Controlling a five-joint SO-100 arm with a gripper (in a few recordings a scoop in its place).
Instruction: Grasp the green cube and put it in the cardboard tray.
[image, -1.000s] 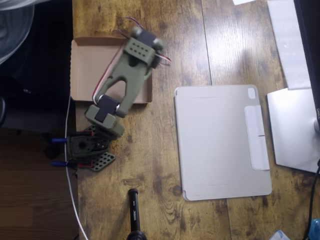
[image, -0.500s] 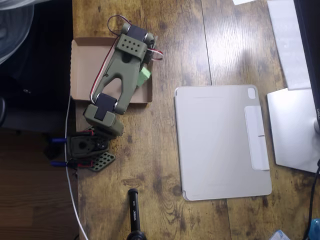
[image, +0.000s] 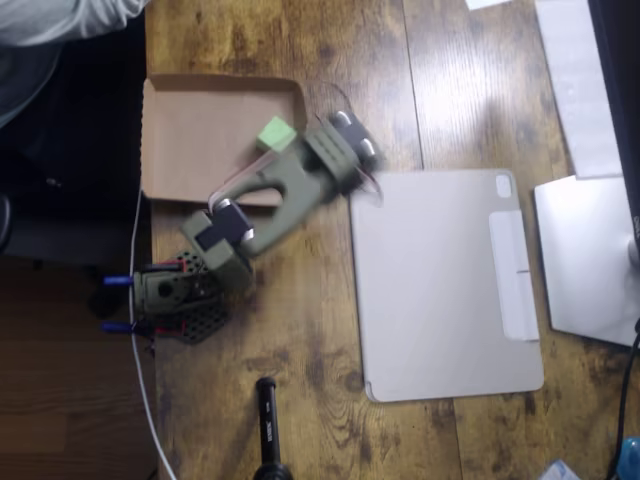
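Overhead view shows a wooden table (image: 330, 330) with a grey tablet cover (image: 445, 285) lying flat across its right half and the cardboard tray (image: 190, 135) at the far left, its long axis running left to right. The olive-green arm (image: 285, 190) rises from its base near the left edge and slants up and to the right, crossing the tray's lower right corner, so that its wrist end sits over bare wood between the tray and the tablet cover. The green cube (image: 275, 134) rests inside the tray, close to the right wall and just touching or just beside the arm's upper edge; which of the two I cannot tell from above. It lies to the left of the wrist end and slightly farther up the picture, so the cube is behind the arm's tip, not ahead of it. The gripper is hidden under the wrist housing, and whether its fingers are spread or closed cannot be told, though the cube lies apart from the tip and looks free. Judged from this, the cube is already where the task wants it, and any coming move is likely a retreat clear of the tray.
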